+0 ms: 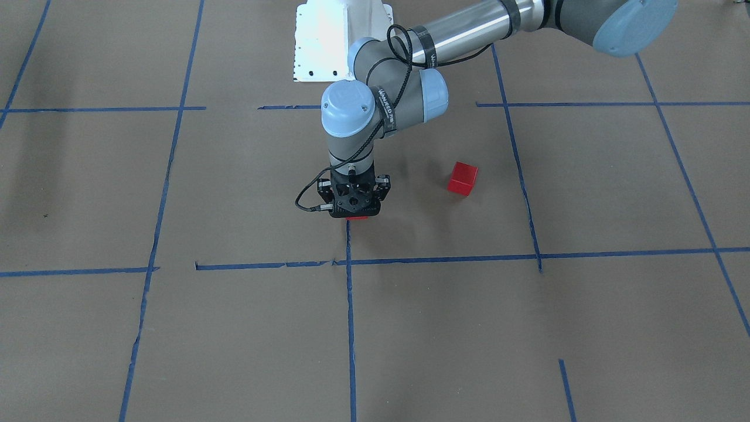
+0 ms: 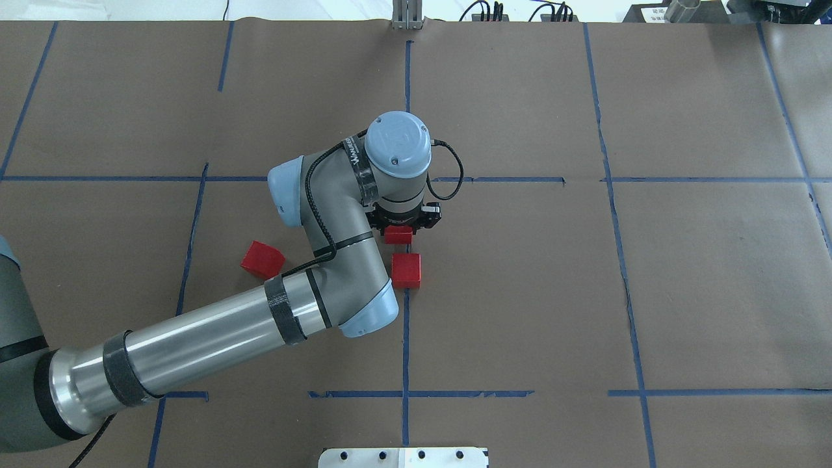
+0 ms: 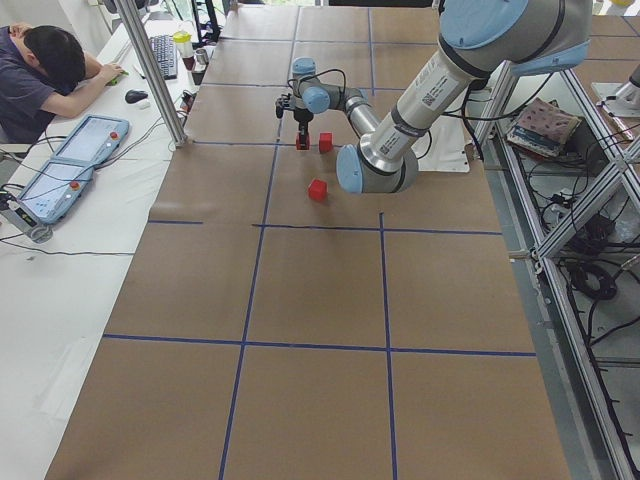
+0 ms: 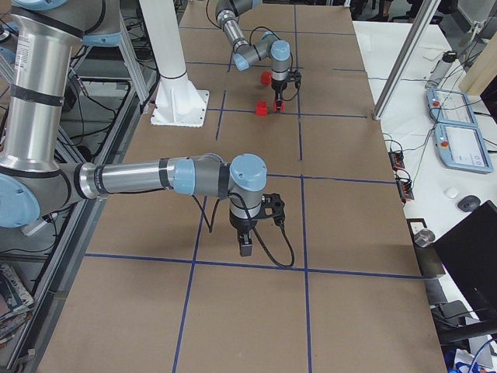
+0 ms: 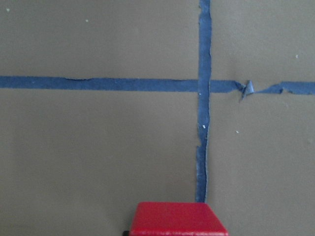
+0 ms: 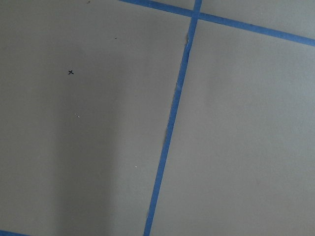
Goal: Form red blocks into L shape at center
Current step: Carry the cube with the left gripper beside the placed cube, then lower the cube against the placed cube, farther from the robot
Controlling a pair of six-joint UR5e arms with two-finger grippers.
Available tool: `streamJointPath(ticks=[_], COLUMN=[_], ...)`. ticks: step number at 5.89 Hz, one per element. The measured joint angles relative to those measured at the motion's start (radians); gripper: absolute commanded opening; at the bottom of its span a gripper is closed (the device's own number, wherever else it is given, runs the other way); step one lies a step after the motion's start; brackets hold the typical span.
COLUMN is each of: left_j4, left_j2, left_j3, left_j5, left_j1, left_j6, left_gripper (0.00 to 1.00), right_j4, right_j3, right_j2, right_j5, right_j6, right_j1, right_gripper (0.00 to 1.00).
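Observation:
My left gripper (image 2: 398,229) points straight down near the table's centre and is shut on a red block (image 2: 397,234), held at or just above the paper. That block shows as a red sliver under the gripper in the front view (image 1: 357,218) and at the bottom edge of the left wrist view (image 5: 174,219). A second red block (image 2: 406,270) lies just next to it, towards the robot, on the blue centre line. The third red block (image 2: 262,259) (image 1: 462,178) lies apart on the robot's left. My right gripper (image 4: 245,249) shows only in the exterior right view, and I cannot tell whether it is open or shut.
Brown paper with a blue tape grid (image 2: 406,325) covers the table. The white robot base plate (image 1: 343,41) stands at the near edge. A person and teach pendants (image 3: 75,165) are at a side desk beyond the far edge.

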Motion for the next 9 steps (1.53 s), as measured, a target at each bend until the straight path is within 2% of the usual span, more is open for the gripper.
streamJointPath(ticks=[9], left_j4=[-0.003], left_j2=[0.000], left_j3=[-0.001], left_j5=[-0.002], left_j1=[0.021], left_j6=[-0.021], left_gripper=[0.28], right_j4=[0.000], right_j3=[0.000], right_j2=[0.000], right_j5=[-0.001], right_j6=[0.001], right_j1=[0.000], right_gripper=[1.00])
